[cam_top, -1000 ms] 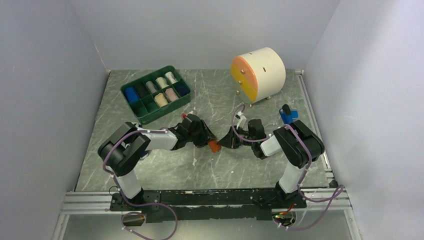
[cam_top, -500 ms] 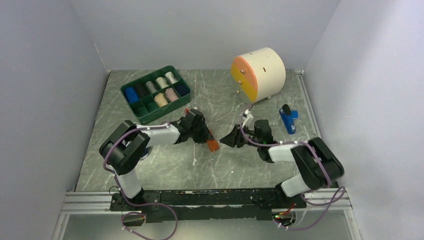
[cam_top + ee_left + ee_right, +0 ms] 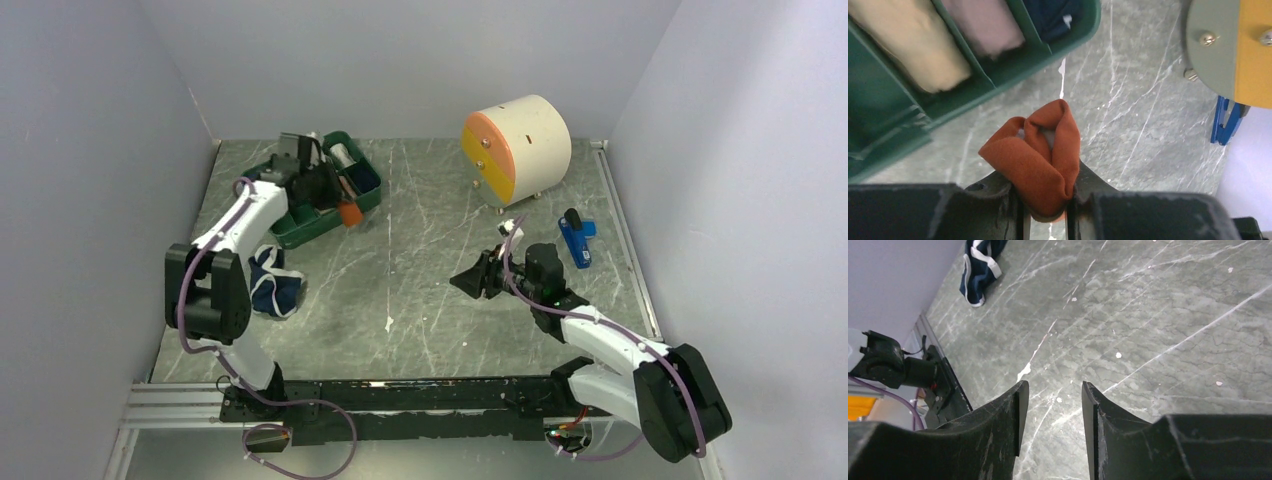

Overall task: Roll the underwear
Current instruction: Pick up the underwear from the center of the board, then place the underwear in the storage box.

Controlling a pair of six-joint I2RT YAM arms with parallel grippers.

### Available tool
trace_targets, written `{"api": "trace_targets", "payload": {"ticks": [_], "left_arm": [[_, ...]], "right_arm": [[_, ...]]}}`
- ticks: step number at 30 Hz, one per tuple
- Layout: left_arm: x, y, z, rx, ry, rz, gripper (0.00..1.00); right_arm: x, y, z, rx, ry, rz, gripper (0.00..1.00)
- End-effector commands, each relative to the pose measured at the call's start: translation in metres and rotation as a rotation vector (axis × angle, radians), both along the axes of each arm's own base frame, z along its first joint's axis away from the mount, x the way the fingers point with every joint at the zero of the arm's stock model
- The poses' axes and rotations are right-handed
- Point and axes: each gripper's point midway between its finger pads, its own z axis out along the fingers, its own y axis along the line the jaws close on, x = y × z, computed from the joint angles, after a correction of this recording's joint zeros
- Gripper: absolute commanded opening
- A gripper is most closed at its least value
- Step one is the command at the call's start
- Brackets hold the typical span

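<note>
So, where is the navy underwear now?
In the top view, the navy underwear lies on the table at left, beside the left arm, below the green tray.

Rolled underwear (image 3: pixel 349 213) hangs beside tray (image 3: pixel 298 233), loose underwear (image 3: pixel 272 285) before it, cabinet (image 3: pixel 520 145) far right.

Overhead camera: high behind both bases, looking down on the whole surface (image 3: pixel 430 300). Wrist cameras: close behind left hand (image 3: pixel 1045 197) and right hand (image 3: pixel 1050 407); green tray (image 3: pixel 1013 70) and navy underwear (image 3: pixel 979 265) recur overhead.
</note>
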Motion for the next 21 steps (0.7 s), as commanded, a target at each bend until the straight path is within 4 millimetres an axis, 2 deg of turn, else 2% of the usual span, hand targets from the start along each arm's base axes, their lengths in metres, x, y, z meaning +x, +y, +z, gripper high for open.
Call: {"api": "trace_targets", "payload": {"ticks": [1,7,12,14,16,21], "left_arm": [[-0.007,0.029,0.018,0.015,0.017,-0.082,0.05],[0.011,0.077,0.023,-0.034,0.000,0.002,0.05],[0.028,0.117,0.026,0.015,0.053,0.035,0.05],[0.039,0.124,0.026,0.010,0.049,0.025,0.05],[0.043,0.132,0.018,0.013,0.101,0.021,0.05],[0.053,0.137,-0.011,0.009,0.169,0.028,0.05]], "right_arm": [[0.005,0.002,0.013,-0.056,-0.058,0.044,0.48],[0.006,0.003,0.019,-0.067,-0.052,0.052,0.50],[0.001,0.004,0.023,-0.080,-0.065,0.095,0.51],[0.001,0.004,0.025,-0.078,-0.063,0.096,0.51],[0.001,0.005,0.027,-0.071,-0.055,0.097,0.51],[0.004,0.008,0.030,-0.069,-0.050,0.106,0.51]]}}
